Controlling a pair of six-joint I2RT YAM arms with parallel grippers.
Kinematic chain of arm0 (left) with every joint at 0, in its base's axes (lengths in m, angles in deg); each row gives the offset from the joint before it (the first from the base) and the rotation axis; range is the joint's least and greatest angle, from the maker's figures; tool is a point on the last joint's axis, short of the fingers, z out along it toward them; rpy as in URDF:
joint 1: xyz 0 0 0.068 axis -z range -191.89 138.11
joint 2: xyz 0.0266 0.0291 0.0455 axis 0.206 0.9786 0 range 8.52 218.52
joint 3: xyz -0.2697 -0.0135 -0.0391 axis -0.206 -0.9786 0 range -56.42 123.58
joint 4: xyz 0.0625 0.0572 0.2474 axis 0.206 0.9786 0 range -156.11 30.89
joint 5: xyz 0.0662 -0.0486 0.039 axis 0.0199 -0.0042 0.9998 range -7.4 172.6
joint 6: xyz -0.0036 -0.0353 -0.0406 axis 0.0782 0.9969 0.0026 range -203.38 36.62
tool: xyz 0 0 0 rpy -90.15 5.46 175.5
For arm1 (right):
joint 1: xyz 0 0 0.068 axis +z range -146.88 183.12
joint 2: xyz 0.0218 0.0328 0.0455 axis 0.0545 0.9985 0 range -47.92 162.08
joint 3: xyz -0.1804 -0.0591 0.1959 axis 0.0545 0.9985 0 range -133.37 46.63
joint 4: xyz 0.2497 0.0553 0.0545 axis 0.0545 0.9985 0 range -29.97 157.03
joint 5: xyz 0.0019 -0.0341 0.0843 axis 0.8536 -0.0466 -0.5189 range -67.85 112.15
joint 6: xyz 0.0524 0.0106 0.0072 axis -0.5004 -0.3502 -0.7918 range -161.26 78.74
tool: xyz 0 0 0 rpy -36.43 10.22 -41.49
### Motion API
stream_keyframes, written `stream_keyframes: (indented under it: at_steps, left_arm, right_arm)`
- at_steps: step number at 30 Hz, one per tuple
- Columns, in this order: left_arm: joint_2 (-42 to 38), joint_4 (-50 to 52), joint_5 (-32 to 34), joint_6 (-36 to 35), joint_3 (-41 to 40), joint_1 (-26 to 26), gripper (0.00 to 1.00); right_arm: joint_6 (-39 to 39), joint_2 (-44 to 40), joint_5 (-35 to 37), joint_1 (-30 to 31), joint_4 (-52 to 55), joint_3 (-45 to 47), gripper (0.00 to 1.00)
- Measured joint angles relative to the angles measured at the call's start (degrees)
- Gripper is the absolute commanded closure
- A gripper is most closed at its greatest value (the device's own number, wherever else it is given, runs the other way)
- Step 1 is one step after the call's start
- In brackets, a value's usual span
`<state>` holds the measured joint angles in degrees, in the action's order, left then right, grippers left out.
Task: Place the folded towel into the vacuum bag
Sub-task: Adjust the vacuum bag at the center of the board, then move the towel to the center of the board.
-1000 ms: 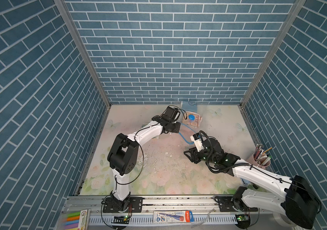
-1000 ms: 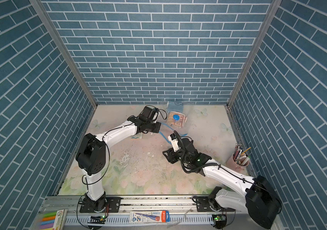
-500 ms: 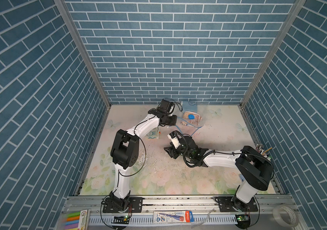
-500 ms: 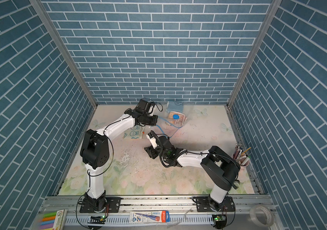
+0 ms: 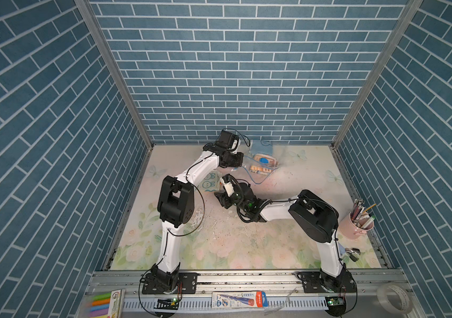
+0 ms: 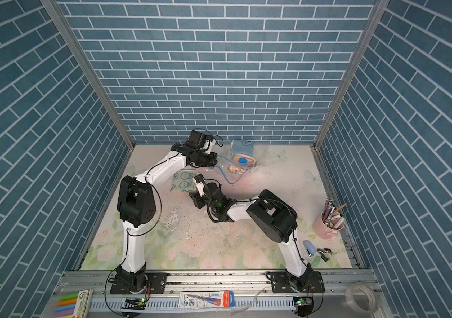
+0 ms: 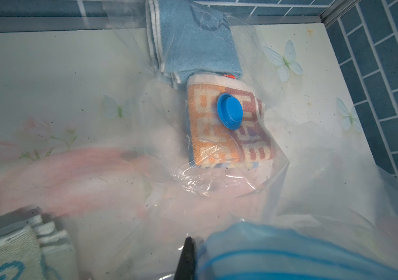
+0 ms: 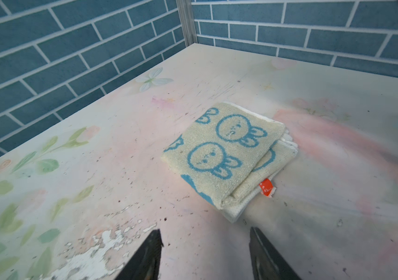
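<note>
Towel [image 8: 229, 155] is folded, cream with blue bunny faces and an orange tag. It lies flat on table [image 8: 96, 157], outside bag [image 7: 314, 174], near bag's zip end.

Left gripper [image 7: 189, 254] is clamped on bag's edge right by blue zip strip [image 7: 290, 257], holding that end lifted off table, with the film draped in front of the wrist camera.

Inside bag are a blue towel [image 7: 193, 41] at the far end from zip and an orange towel [image 7: 227, 135] touching it, nearer zip. Valve cap [image 7: 230, 112] sits over orange towel.

Right gripper [image 8: 205, 254] has jaws apart with nothing between them. It is low over table, pointing at towel and close to it but not touching, by the front right corner of towel.

Pen cup [image 5: 355, 225] stands well apart from bag.
</note>
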<state>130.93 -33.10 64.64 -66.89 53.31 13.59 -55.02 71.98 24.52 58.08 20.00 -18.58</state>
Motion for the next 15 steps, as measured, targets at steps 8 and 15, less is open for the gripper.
stream_keyframes:
  at_steps: [8, 15]
  left_arm:
    - [1.9, 2.3, -1.3, 0.2, 3.6, -0.1, 1.0]
    - [1.9, 3.2, -1.6, 0.3, 3.7, -0.2, 1.0]
  right_arm:
    - [-3.3, 7.3, 4.7, 0.0, -1.4, -7.5, 0.41]
    - [-4.4, 9.6, 7.1, 0.0, 1.4, -12.8, 0.41]
